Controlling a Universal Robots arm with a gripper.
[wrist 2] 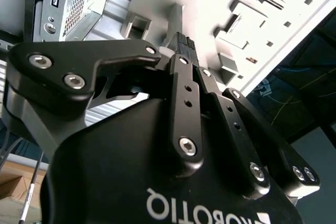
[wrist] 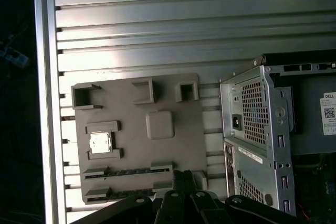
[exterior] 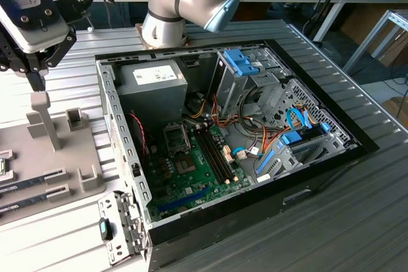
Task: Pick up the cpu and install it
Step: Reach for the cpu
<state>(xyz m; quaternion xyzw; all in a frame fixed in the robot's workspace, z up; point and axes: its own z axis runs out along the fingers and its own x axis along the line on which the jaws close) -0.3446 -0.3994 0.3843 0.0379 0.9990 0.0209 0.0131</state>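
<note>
The cpu, a small silvery square chip, lies flat in a raised pocket of the grey fixture plate beside the computer case. My gripper hangs above that plate, its black fingers shut together with nothing between them. It stands some way off from the cpu, over the plate's half nearer the case. In the exterior view the gripper hovers just above a grey upright post on the plate. The fingertips meet in the second wrist view. The black socket frame sits on the green motherboard inside the case.
The open computer case lies on the slatted table, holding a grey power supply, drive cages and loose cables. Memory sticks rest in slots on the fixture plate. The arm's base stands behind the case.
</note>
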